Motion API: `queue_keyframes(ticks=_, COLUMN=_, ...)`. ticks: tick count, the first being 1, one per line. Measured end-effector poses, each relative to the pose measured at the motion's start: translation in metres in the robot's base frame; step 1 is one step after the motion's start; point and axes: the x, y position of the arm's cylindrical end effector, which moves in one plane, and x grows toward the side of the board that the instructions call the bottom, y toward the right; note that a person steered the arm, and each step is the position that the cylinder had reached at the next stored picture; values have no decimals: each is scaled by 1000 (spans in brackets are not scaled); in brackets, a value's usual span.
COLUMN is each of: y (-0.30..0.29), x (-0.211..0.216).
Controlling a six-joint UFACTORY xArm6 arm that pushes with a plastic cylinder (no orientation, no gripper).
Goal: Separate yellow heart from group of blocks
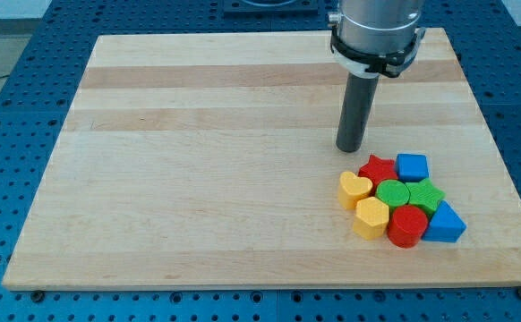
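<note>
The yellow heart (354,189) lies at the left edge of a tight group of blocks at the view's lower right. It touches the red star (378,168) and a yellow hexagon (371,217). The group also holds a blue cube (412,166), a green cylinder (392,193), a green star-like block (425,194), a red cylinder (407,225) and a blue triangle (445,223). My tip (349,148) rests on the board just above the yellow heart, left of the red star, a small gap from both.
The wooden board (198,161) sits on a blue perforated table (10,80). The block group lies near the board's right and bottom edges.
</note>
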Motion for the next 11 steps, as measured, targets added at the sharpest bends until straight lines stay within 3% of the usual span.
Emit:
queue_keyframes(ticks=1, y=15, x=3)
queue_keyframes(ticks=2, y=83, x=-54)
queue_keyframes(ticks=3, y=184, x=-11)
queue_keyframes(ticks=4, y=203, x=89)
queue_keyframes(ticks=5, y=153, x=140)
queue_keyframes(ticks=6, y=89, x=145)
queue_keyframes(ticks=7, y=22, x=136)
queue_keyframes(ticks=10, y=-58, x=45)
queue_keyframes(ticks=11, y=-64, x=35)
